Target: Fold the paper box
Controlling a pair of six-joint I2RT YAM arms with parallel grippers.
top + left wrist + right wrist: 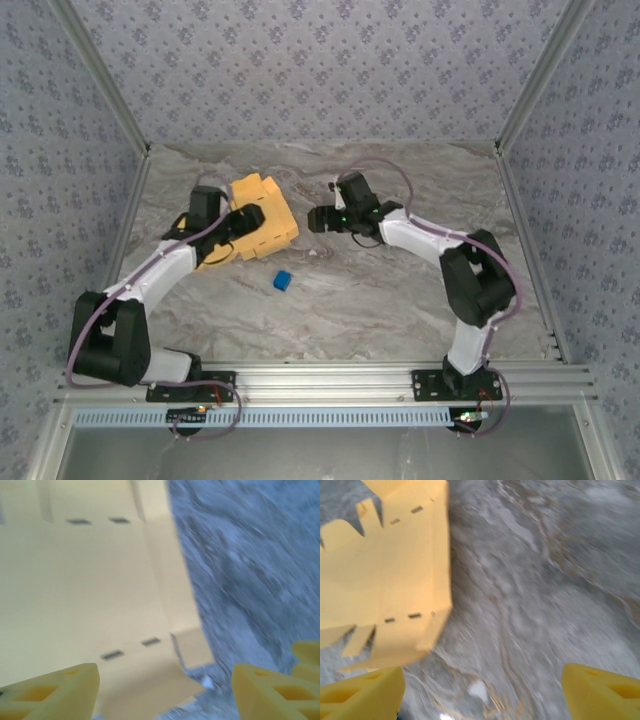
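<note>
The paper box is a yellow-orange card cut-out lying on the marble table at the left middle, partly folded, with flaps and tabs sticking out. My left gripper hangs over its near-left part and hides some of it. In the left wrist view the card shows slots and creases, and one corner flap lies below the open left gripper without touching either finger. My right gripper is just right of the box, apart from it. In the right wrist view the box is ahead to the left, and the right gripper is open over bare table.
A tiny blue cube lies on the marble table in front of the box. Patterned walls close in the table at the back and both sides. An aluminium rail carries both arm bases along the near edge.
</note>
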